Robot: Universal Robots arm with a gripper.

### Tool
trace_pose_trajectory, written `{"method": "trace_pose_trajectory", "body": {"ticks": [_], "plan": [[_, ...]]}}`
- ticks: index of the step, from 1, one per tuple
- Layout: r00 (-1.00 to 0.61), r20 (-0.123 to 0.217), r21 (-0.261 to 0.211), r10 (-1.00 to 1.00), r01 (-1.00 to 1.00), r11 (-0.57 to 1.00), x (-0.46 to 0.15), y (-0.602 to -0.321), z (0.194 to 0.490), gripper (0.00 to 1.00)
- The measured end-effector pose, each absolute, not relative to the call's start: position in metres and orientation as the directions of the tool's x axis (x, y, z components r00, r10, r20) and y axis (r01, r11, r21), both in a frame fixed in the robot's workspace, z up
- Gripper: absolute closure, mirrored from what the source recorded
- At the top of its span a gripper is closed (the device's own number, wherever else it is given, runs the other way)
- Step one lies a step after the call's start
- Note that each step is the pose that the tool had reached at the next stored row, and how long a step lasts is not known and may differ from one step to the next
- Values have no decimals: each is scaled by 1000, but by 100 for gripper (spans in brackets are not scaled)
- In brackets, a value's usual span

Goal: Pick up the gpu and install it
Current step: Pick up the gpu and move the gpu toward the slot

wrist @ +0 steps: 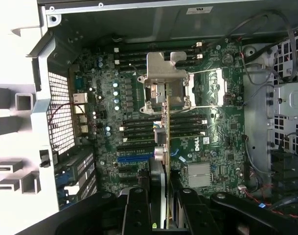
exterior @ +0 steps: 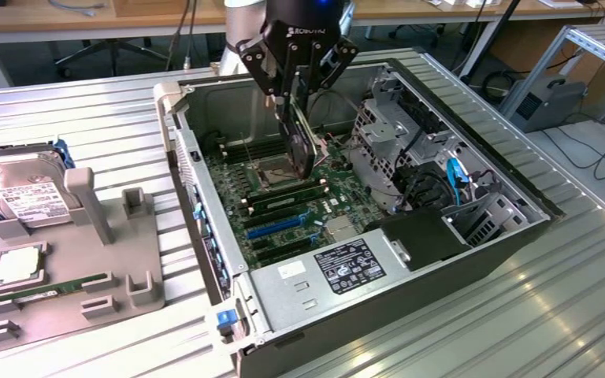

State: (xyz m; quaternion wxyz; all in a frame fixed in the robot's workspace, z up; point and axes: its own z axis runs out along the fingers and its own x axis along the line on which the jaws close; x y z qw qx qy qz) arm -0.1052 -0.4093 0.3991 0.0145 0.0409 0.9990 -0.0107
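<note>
The gpu (exterior: 300,146) hangs edge-down inside the open computer case (exterior: 491,236), over the green motherboard (exterior: 281,206) near the CPU socket. My gripper (exterior: 294,90) is shut on its upper edge, one finger on each face. In the wrist view the gpu (wrist: 159,181) is seen edge-on as a thin card between the black fingers (wrist: 138,210), with my gripper (wrist: 161,218) above the blue slot (wrist: 134,158) and the black slots beside it. Its lower edge sits above the board; I cannot tell whether it touches.
A drive cage (exterior: 387,134) and cables fill the case on the exterior view's right. On the exterior view's left a grey fixture (exterior: 103,260) holds a hard drive (exterior: 24,193), a processor (exterior: 19,266) and a green memory stick (exterior: 45,290).
</note>
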Motion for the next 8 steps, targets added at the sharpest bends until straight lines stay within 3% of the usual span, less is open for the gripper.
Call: {"method": "trace_pose_trajectory", "body": {"ticks": [8], "plan": [[-996, -30, -20, 81, 82, 996, -104, -409, 391, 73]]}}
